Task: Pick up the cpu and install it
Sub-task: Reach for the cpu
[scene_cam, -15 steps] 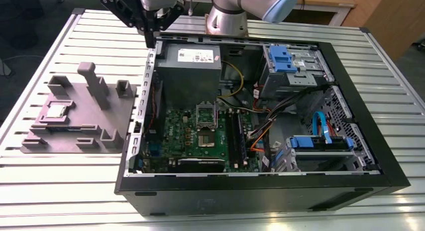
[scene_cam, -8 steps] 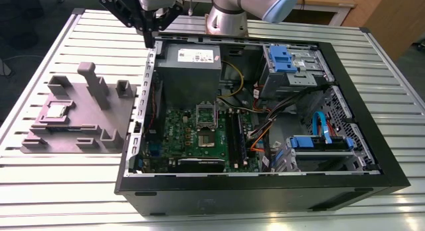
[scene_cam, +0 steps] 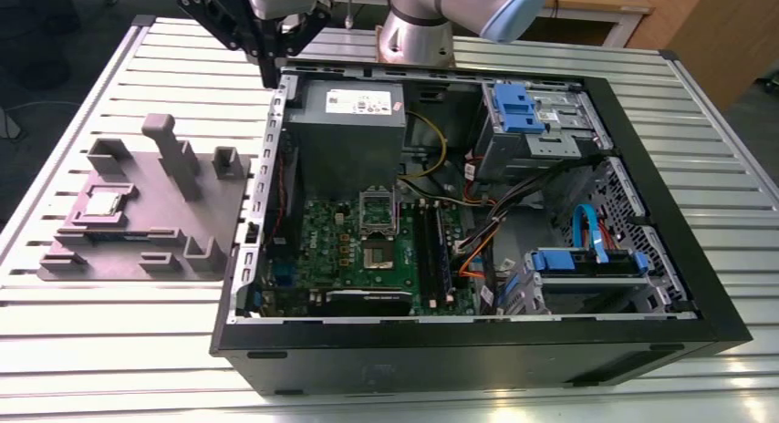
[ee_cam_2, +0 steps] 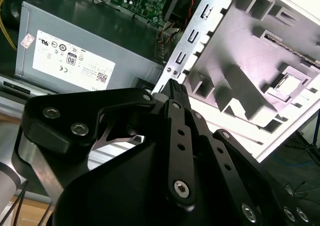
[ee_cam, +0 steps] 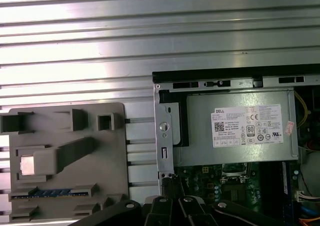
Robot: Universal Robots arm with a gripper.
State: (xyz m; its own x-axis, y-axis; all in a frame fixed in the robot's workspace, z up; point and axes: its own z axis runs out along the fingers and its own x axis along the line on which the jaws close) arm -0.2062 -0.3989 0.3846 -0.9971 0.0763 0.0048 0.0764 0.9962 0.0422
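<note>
Small flat square cpu (scene_cam: 102,202), shiny silver top facing up, seated level in a recess of the grey holder (scene_cam: 152,218); well apart from the gripper (scene_cam: 270,77), toward the exterior view's left.

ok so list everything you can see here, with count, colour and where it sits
cpu: one, silver, seated in the fixture at the exterior view's left
fixture: one, grey, on the table beside the case
computer case: one, black, lying open mid-table
power supply: one, grey with a white label, in the case's far corner
motherboard: one, green, on the case floor
drive brackets: two, blue, inside the case toward the exterior view's right
table: one, silver slats, under everything
arm: one, silver and blue, at the table's far edge
gripper: one, black, shut and empty, above the case's far corner, apart from the cpu
</note>
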